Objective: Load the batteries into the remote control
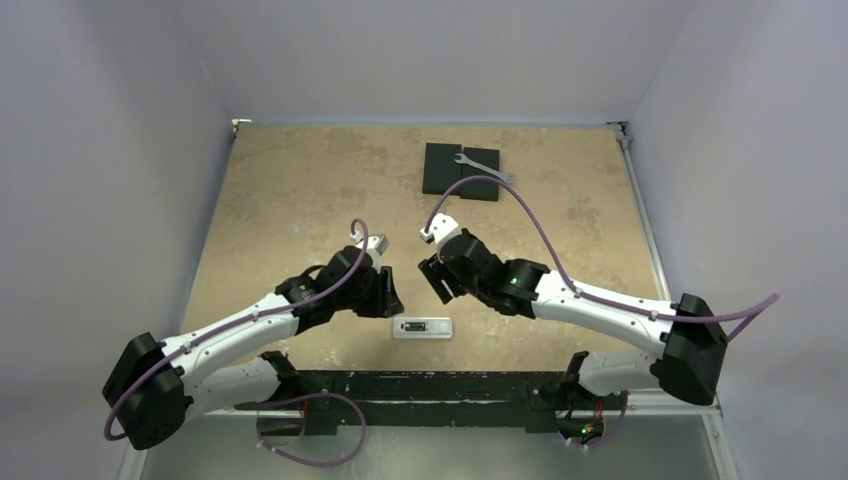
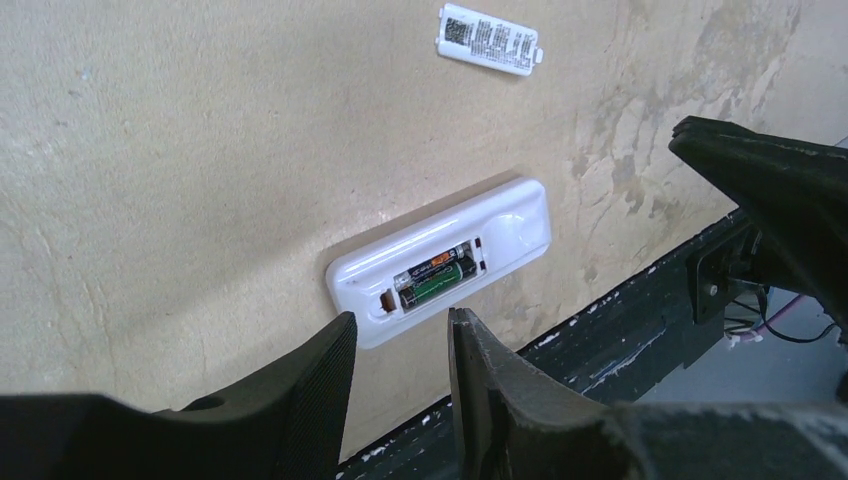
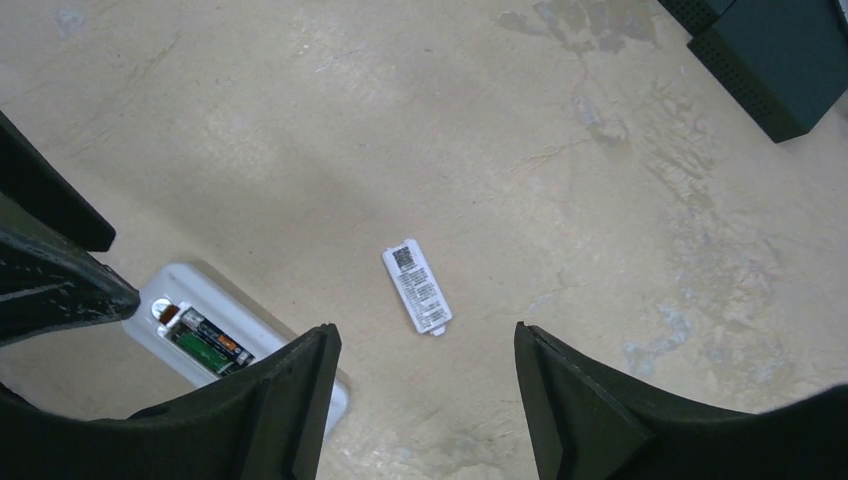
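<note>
The white remote control (image 1: pixel 422 327) lies back-up near the table's front edge. Its recess is uncovered, and two dark batteries (image 2: pixel 437 278) lie side by side inside it, one with a green label. The right wrist view shows the same remote control (image 3: pixel 165 290) and batteries (image 3: pixel 210 345) at lower left. My left gripper (image 2: pixel 400 318) hovers just over the remote's near end, open with a narrow gap and nothing in it. My right gripper (image 3: pixel 425 330) stands wide open and empty above a loose white battery cover (image 3: pixel 417 287) lying on the table.
The battery cover (image 2: pixel 490 40) lies beyond the remote. Two black flat blocks (image 1: pixel 460 172) with a silver wrench (image 1: pixel 487 165) on them sit at the back. A black rail (image 1: pixel 430 385) runs along the front edge. The two grippers (image 1: pixel 385 300) (image 1: pixel 437 280) are close together.
</note>
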`<state>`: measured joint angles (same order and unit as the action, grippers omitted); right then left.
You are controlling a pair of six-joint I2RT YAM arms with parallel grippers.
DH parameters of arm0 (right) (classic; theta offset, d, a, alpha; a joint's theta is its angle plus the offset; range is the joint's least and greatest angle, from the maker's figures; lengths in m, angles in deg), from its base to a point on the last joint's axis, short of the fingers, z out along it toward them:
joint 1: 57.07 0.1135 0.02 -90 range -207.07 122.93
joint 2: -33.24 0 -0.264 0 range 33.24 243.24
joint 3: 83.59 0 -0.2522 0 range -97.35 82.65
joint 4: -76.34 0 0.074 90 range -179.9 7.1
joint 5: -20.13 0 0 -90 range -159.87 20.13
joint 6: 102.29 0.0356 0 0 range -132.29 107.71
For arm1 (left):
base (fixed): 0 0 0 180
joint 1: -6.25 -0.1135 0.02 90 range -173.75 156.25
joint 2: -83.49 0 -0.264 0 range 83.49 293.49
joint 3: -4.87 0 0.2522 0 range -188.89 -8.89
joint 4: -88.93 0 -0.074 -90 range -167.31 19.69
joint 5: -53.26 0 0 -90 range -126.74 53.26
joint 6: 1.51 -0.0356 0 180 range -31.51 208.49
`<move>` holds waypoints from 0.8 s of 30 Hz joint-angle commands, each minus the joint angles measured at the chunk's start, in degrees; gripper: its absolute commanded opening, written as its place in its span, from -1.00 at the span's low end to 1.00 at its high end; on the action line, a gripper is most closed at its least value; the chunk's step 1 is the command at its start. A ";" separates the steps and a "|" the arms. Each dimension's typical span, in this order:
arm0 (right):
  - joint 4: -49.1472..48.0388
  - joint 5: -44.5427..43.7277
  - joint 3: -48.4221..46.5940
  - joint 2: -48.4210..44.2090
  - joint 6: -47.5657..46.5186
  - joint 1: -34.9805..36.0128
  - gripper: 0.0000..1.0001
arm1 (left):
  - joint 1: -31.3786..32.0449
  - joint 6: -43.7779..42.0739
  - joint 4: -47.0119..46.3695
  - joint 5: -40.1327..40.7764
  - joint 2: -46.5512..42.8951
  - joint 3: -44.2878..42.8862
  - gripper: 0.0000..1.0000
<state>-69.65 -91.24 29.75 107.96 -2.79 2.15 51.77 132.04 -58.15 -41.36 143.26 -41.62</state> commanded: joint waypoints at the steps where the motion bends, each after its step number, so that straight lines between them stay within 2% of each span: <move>1: 3.69 2.62 -0.23 -2.26 -4.66 -1.63 0.46 | 0.19 -3.51 2.02 1.07 -0.55 -5.13 -0.23; 11: 8.40 10.40 -2.75 -0.02 -9.23 -5.59 0.49 | 0.24 -7.10 7.38 3.58 -4.99 -9.96 -0.22; 16: 7.53 14.85 -3.66 3.84 -9.23 -7.13 0.52 | 0.24 -9.36 9.37 5.59 -8.17 -10.80 -0.21; 24: 7.68 17.36 -5.28 12.02 -11.56 -9.72 0.57 | 0.21 -11.80 10.08 6.02 -9.66 -12.49 -0.17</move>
<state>-62.00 -76.26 27.23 117.84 -12.25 -6.07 51.77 123.26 -48.40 -36.58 134.30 -50.95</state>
